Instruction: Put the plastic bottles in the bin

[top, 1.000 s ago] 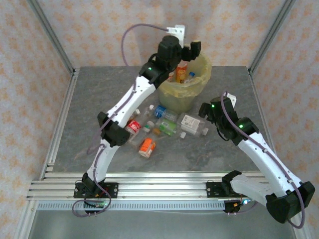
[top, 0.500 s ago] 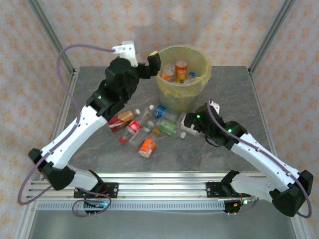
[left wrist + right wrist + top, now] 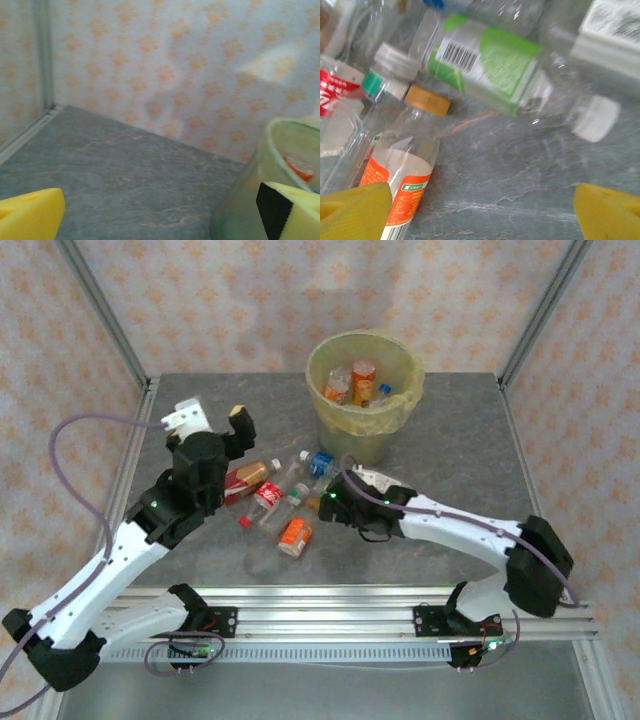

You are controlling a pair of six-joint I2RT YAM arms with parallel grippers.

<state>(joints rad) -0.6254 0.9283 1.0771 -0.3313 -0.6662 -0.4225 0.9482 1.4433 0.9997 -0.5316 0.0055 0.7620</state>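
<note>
Several plastic bottles (image 3: pixel 268 494) lie in a loose heap on the grey worktop (image 3: pixel 450 430), just in front of the bin (image 3: pixel 385 425), which already holds a few more. Right pincer (image 3: pixel 481 207) hangs low over the heap, spread wide and empty, with a green-labelled bottle (image 3: pixel 490 65) and an orange-labelled bottle (image 3: pixel 402 185) lying ahead of it. Left pincer (image 3: pixel 160 214) is raised to the left of the bin, also spread open and gripping nothing.

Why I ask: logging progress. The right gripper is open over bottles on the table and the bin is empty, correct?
No: the top external view shows the bin holding several bottles. The right gripper is open over bottles on the table.
</note>
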